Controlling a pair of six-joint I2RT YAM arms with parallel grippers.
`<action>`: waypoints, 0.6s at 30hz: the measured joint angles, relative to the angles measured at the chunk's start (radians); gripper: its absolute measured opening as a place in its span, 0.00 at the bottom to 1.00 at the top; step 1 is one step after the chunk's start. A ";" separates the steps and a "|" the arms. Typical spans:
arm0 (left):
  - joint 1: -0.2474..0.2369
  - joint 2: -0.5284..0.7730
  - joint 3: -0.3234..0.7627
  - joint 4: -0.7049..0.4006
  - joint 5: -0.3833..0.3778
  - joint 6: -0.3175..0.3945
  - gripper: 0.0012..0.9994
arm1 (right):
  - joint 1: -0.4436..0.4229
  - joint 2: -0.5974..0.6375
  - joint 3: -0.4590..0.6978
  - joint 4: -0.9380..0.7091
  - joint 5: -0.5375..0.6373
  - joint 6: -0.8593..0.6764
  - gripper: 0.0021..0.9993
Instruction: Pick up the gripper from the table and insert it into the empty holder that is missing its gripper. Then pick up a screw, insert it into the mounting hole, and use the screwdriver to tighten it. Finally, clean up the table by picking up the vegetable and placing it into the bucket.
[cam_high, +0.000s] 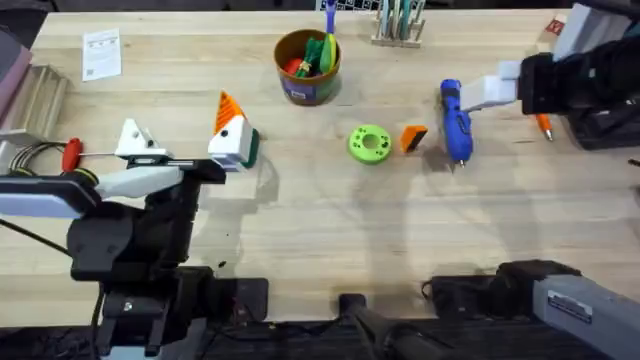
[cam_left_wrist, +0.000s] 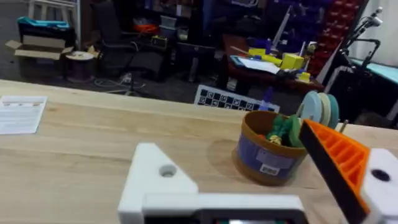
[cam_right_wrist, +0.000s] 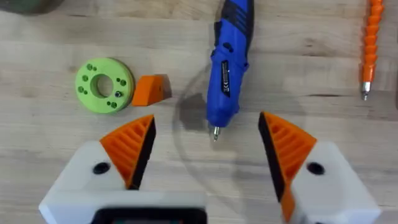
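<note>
The right hand (cam_right_wrist: 208, 155), jaws wide and empty, hovers over the screwdriver (cam_right_wrist: 227, 62), while the small orange block (cam_high: 414, 138) lies on the surface beside the green disc (cam_high: 369, 143), its holder (cam_left_wrist: 158, 180) bare, so nothing looks done.

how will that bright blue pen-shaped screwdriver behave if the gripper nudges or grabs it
The bright blue pen-shaped power screwdriver has a rounded barrel lying flat on the wooden table, so a sideways nudge would probably roll it. Its smooth plastic body may slip between the open right gripper pads. It looks rigid, unlikely to bend.
</note>
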 joint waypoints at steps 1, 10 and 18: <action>0.000 -0.007 -0.001 0.000 0.006 0.000 0.99 | 0.000 0.000 0.000 0.000 0.000 0.000 0.99; 0.000 -0.029 -0.001 -0.035 0.121 0.031 0.99 | 0.000 0.000 0.000 0.000 0.000 0.000 0.99; 0.000 -0.029 -0.001 -0.078 0.373 0.200 0.99 | 0.000 0.000 0.000 0.000 0.000 0.000 0.99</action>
